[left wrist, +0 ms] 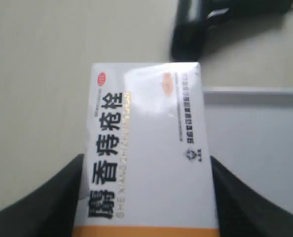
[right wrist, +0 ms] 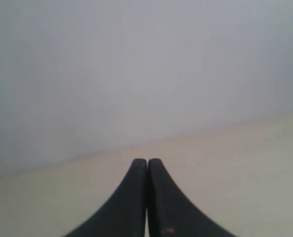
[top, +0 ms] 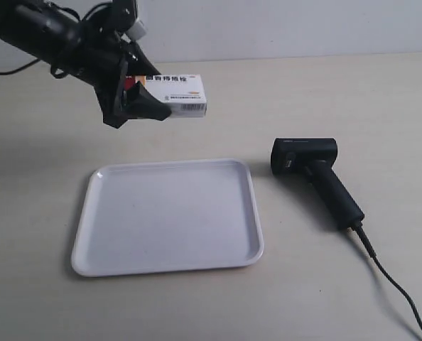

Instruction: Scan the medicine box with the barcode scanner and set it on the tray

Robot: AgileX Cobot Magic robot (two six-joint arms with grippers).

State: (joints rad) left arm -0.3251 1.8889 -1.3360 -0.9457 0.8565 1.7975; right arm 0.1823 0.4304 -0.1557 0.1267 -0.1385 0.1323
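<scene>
— Jaws on the left gripper [top: 136, 99] first: how do they stand?

— Pinching the small white rectangular carton of medicine [top: 177, 95] by one end, a black finger on either side. In the left wrist view the same medicine box [left wrist: 146, 148] sits between the two dark fingers [left wrist: 43, 197], its face with large dark Chinese lettering turned to the camera and an orange strip at the held end.

— Where is the box, then?

— Held up off the beige counter [top: 339, 92], lying roughly level, beyond the far edge of the tray and not touching it. A barcode shows on its lower side edge in the exterior view.

— And the tray?

— The flat white plastic rectangular tray with rounded corners and a low rim [top: 90, 206] lies on the counter nearer the camera than the box. Its rim [left wrist: 255, 91] shows in the left wrist view too.

— The scanner?

— The black pistol-shaped barcode scanner [top: 317, 177] lies on its side on the counter, just beside the tray's edge at the exterior view's right, apart from it. Its boxy head faces the tray and its black cable [top: 392, 284] trails off towards the picture's lower corner. The left wrist view catches part of it [left wrist: 191, 29] past the box.

— The other arm?

— Right gripper [right wrist: 147, 165]: jaws pressed together on nothing, pointing across the bare counter towards a pale wall [right wrist: 146, 64].
</scene>
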